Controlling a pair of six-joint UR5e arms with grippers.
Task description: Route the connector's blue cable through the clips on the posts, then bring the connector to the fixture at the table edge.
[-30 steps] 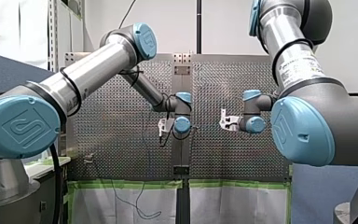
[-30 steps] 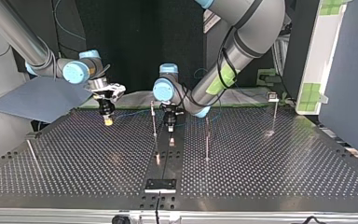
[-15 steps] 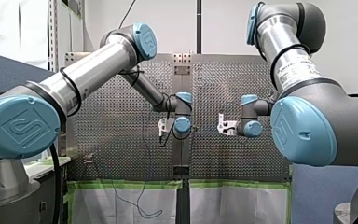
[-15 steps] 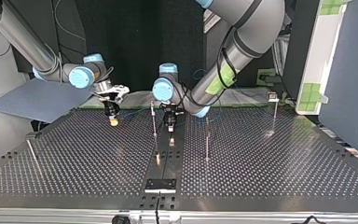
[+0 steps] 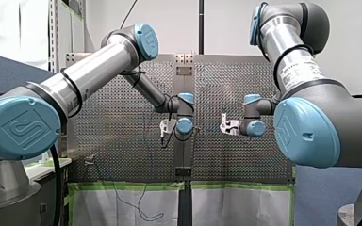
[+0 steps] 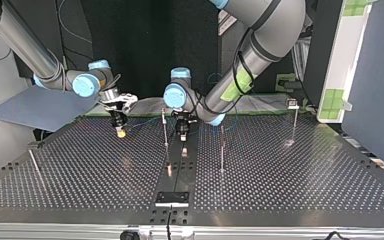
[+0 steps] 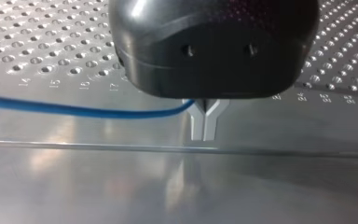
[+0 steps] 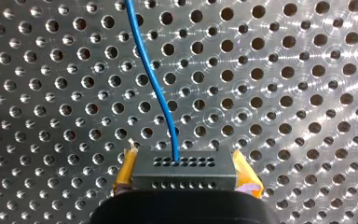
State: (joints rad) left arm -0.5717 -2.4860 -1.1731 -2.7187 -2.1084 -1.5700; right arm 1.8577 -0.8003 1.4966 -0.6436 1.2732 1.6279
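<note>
In the right wrist view my right gripper (image 8: 184,176) has its yellow pads (image 8: 127,170) shut on a dark grey connector (image 8: 184,167). The blue cable (image 8: 154,91) leaves the connector's face and runs ahead over the perforated plate. My left gripper (image 7: 205,127), black with metal fingers, is shut on the same blue cable (image 7: 74,111), which trails off to one side. In the top view my right gripper (image 6: 121,131) hangs over the plate to the left of a thin post (image 6: 165,127). My left gripper (image 6: 184,147) points down just right of that post.
Two more posts (image 6: 222,150) (image 6: 295,122) stand to the right in the top view, and a leaning rod (image 6: 33,164) at the far left. A black fixture (image 6: 172,198) sits at the table's near edge. A blue-grey sheet (image 6: 40,107) lies behind my right arm.
My right gripper, with the connector, has shifted toward the middle post: rightward in the top view, leftward in the front view. My left arm has stayed still.
</note>
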